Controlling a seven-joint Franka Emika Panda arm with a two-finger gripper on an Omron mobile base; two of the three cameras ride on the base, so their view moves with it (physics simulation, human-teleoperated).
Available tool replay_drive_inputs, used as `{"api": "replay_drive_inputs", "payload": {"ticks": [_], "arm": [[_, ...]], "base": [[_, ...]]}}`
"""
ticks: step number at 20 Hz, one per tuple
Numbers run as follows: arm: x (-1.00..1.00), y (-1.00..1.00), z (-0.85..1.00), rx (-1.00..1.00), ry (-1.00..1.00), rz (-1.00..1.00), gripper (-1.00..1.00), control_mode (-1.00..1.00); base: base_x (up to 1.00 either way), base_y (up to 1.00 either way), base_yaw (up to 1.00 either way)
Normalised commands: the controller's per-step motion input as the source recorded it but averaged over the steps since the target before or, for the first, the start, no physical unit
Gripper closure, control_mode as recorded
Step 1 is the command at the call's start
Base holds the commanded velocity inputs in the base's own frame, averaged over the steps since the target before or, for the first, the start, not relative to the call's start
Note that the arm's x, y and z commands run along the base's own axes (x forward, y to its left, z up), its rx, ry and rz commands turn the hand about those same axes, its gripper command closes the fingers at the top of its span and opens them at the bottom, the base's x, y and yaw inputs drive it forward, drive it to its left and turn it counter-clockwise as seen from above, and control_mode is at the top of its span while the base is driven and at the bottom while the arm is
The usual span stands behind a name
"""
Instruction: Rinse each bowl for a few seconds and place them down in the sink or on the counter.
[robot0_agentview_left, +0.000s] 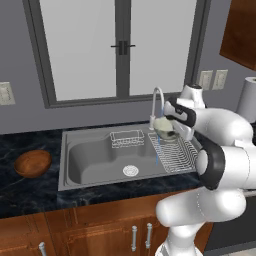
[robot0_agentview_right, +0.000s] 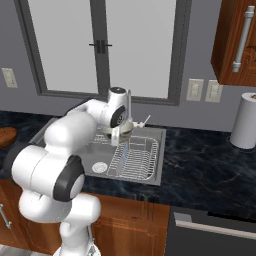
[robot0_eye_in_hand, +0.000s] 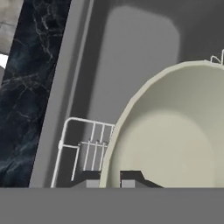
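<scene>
under faucet (robot0_agentview_left: 156, 101), jaws clamp cream bowl (robot0_agentview_left: 165, 126) rim; no writing.

Open basin (robot0_agentview_left: 95, 160) left of wire rack (robot0_agentview_left: 172, 152), faucet (robot0_agentview_left: 156, 102) and caddy (robot0_agentview_left: 126, 138) possibly crowding the rear

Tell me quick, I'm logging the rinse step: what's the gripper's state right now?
Gripper: shut on the rim of the cream bowl, holding it up under the faucet over the sink.
</scene>
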Motion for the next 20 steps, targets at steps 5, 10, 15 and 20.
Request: {"api": "replay_drive_inputs", "payload": {"ticks": [5, 10, 15, 20], "arm": [[0.27, 0.0, -0.08, 0.09, 0.0, 0.07, 1.0, -1.0], [0.26, -0.01, -0.08, 0.09, 0.0, 0.07, 1.0, -1.0], [0.35, -0.07, -0.07, 0.07, 0.0, 0.07, 1.0, -1.0], [0.39, -0.09, -0.06, 0.05, 0.0, 0.06, 1.0, -1.0]], "base": [[0.0, 0.0, 0.0], [0.0, 0.0, 0.0], [0.0, 0.0, 0.0], [0.0, 0.0, 0.0]]}}
